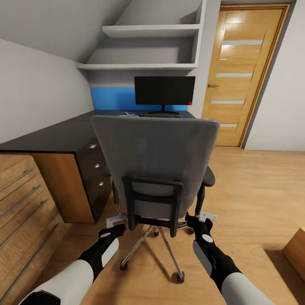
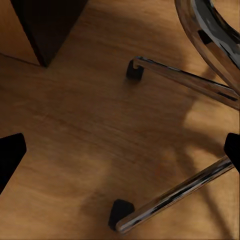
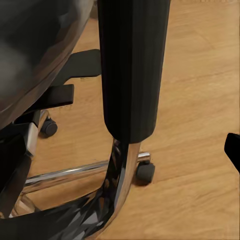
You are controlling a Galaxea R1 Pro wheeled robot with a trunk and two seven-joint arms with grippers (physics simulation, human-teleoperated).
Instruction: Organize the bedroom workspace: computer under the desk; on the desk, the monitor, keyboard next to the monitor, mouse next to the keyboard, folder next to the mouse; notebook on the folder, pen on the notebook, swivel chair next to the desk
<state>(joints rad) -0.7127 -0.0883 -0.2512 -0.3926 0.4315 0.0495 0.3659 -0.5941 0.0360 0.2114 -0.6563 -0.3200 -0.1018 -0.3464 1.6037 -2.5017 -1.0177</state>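
Head view, lower frame: left gripper and right gripper hang spread and empty beside the swivel chair, mid-frame before the desk. It looks heavy but free-rolling; the rigid black back-frame seems the best hold.
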